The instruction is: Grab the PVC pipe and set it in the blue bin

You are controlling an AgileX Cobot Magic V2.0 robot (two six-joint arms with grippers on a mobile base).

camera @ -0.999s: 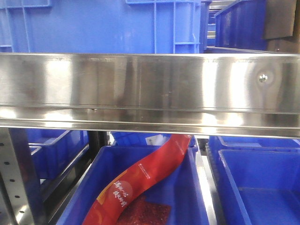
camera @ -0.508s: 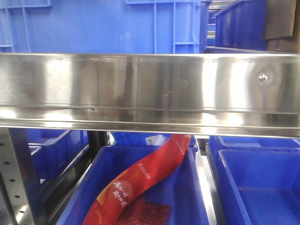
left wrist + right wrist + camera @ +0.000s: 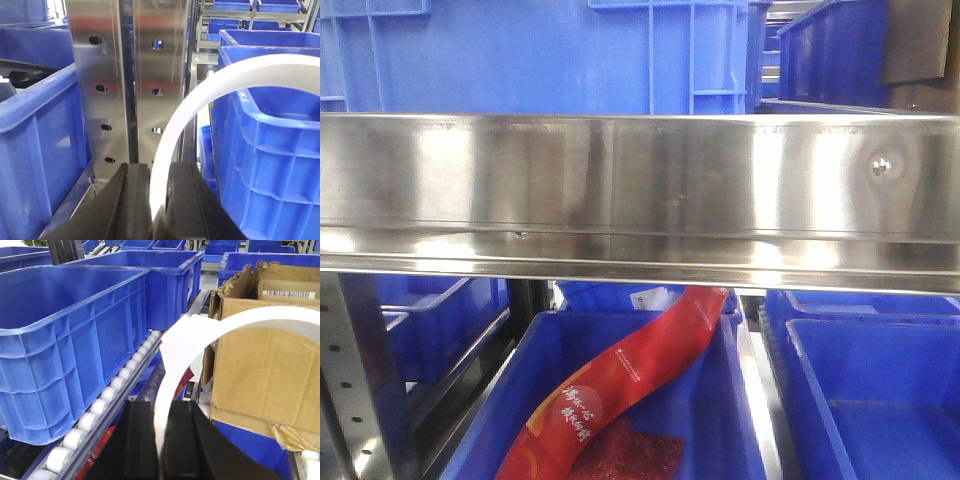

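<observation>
In the left wrist view a white PVC pipe (image 3: 210,87) curves up and to the right as a thin-walled ring. My left gripper (image 3: 159,172) is shut on its wall, beside a tall blue bin (image 3: 270,145) on the right. The right wrist view shows a second white PVC pipe (image 3: 200,330) of the same ring shape, its wall pinched by my right gripper (image 3: 165,410), which is shut on it. A large blue bin (image 3: 65,355) stands to that gripper's left. Neither gripper nor pipe appears in the front view.
A steel shelf beam (image 3: 640,190) fills the front view; below it a blue bin (image 3: 720,420) holds a red packet (image 3: 620,380). A perforated steel upright (image 3: 130,75) stands ahead of the left gripper. White rollers (image 3: 115,385) and a torn cardboard box (image 3: 260,375) flank the right gripper.
</observation>
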